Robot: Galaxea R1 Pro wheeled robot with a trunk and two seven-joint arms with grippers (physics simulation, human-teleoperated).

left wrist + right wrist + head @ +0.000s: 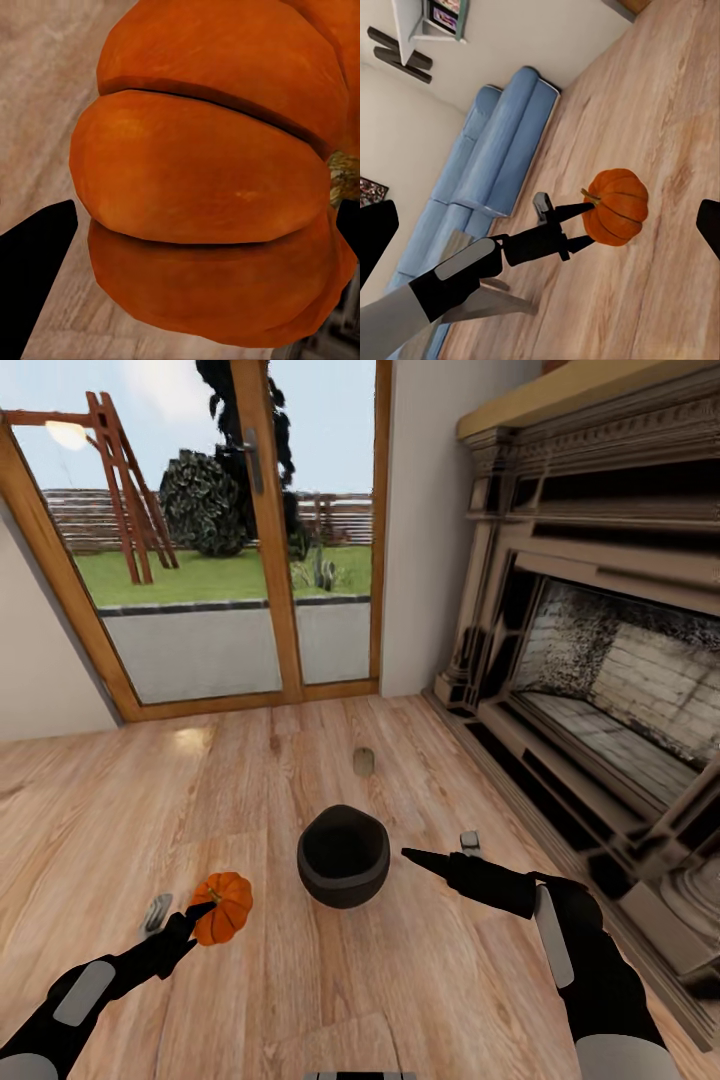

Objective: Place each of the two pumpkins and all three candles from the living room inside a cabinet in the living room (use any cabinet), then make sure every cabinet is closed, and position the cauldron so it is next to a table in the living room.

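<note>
A pale wooden floor (120,800) runs from a wood-framed glass door (260,540), with a garden behind it, to an ornate fireplace (590,660) along the right wall. The black cauldron (343,855) sits upright on the floor in front of the robot, mouth up, midway between the two arms. Beyond it, nearer the door, a single tan candle (364,761) lies on the boards, well apart from the cauldron.

To the left of the cauldron, an orange pumpkin (224,906) sits between the fingers of the left pincer (197,916), which is closed around it; the right wrist view shows both dark fingers (577,211) pressed against its ribbed side, stem toward the arm. In the left wrist view the pumpkin (217,172) is very close, with a black fingertip (37,255) beside it. Whether it rests on the floor or is lifted off it, I cannot tell.

The right pincer (440,852) hangs just right of the cauldron, not touching it, its fingers spread wide and holding nothing. A blue sofa (495,165) stands along the far wall in the right wrist view.
</note>
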